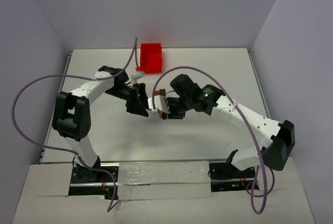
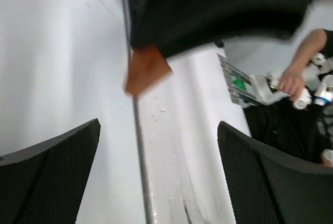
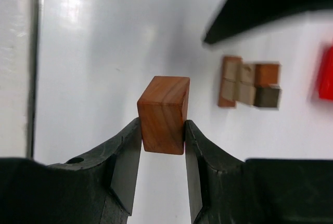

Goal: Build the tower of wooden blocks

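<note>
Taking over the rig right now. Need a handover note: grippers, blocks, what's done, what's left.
Left gripper: open, empty, close beside the right one.
Right gripper: shut on a reddish-brown wooden block.
Tower: small cluster of tan, reddish-brown and dark wooden blocks sits on the white table, apart from the held block; layers unclear.
Red plastic bin: at the far edge.
Done: base cluster laid.
Left: probably set the held block on it.

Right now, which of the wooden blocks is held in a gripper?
The lone reddish-brown block, pinched in the right gripper. The other blocks, tan, reddish-brown and dark brown, lie clustered together on the table beyond it, none gripped.
</note>
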Controlling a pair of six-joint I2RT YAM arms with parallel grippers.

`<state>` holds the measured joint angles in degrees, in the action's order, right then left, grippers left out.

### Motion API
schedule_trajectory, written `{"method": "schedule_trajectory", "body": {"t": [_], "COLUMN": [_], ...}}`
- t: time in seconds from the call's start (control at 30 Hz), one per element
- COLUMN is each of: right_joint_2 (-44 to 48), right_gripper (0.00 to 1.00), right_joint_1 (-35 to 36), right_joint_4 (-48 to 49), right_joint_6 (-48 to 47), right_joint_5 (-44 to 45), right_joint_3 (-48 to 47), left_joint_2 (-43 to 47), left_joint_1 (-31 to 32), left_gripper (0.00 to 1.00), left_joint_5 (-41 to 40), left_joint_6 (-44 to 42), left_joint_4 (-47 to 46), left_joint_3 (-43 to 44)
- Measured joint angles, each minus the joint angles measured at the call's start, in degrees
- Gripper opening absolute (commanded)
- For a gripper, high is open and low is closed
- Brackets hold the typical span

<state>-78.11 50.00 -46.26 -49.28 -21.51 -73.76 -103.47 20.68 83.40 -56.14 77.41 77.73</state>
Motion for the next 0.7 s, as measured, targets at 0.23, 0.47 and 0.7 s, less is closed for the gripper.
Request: {"method": "schedule_trajectory", "body": {"t": [0.23, 0.47, 0.7], "right_joint_2": [-3.8, -12.6, -17.0], "right_gripper": [0.05, 0.02, 0.02], "right_joint_1": [-14.9, -24.2, -25.2], "right_joint_4": [-1.3, -2.3, -3.0], "right_joint_6": [-4.2, -11.1, -17.1], "right_joint_5": [-10.7, -22.7, -30.7], "right_joint_3": [-6.6, -12.3, -12.7], "left_joint_2": [7.9, 17.0, 33.7], "left_joint_1": [-8.7, -11.5, -12.9], "left_gripper": [0.99, 0.99, 0.99], "left_joint_5": [-0.6, -7.1, -17.5], "left_joint_6": [-2.4, -4.1, 3.3], "left_joint_4": [0.0, -2.9, -16.3], "left_joint_3": [0.0, -2.2, -15.2]}}
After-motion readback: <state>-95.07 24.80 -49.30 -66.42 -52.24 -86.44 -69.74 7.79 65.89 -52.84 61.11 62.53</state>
